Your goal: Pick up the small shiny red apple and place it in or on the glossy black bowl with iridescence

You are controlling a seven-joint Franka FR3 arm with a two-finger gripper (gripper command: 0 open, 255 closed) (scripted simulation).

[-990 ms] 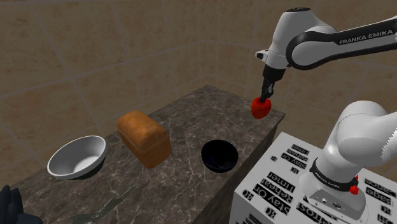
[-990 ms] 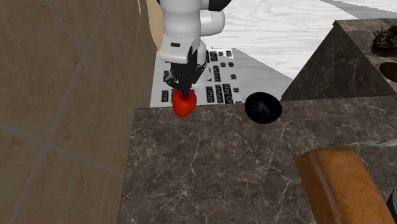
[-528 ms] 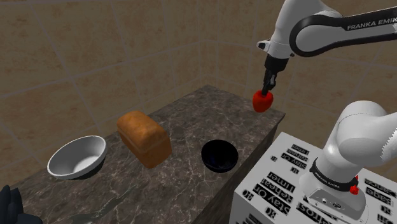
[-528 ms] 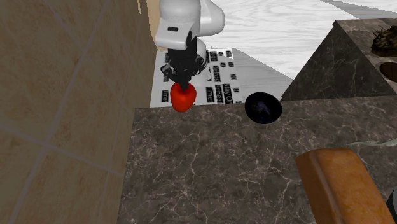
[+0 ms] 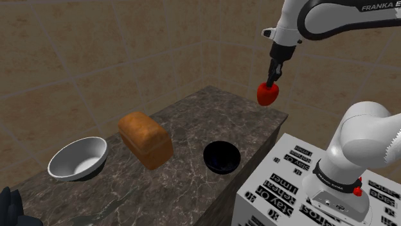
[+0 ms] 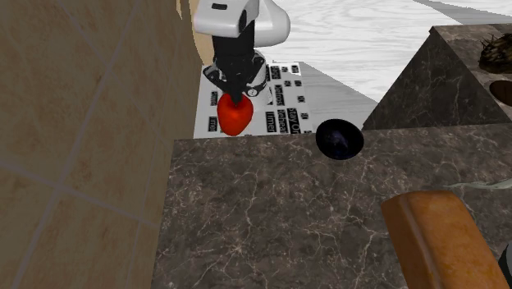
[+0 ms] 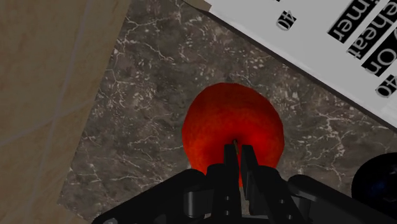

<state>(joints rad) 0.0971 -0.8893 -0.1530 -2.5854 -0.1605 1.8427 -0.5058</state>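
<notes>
red apple (image 5: 268, 94) hangs above the far corner of the marble surface (image 5: 193, 119), well apart from the black bowl (image 5: 222, 156). jaws clamped on its top, nearly together, a thin pinch. prob light, rigid, glossy so slippery; gripping across the widest part wd be safer.

The gripper (image 5: 270, 82) has risen, carrying the apple (image 5: 268, 94) higher above the far corner of the tabletop (image 5: 193, 122) than a second ago. In the shoulder view the arm's forearm has moved up towards the top edge. In the second exterior view the apple (image 6: 235, 118) sits higher against the stand (image 6: 283, 98).
</notes>
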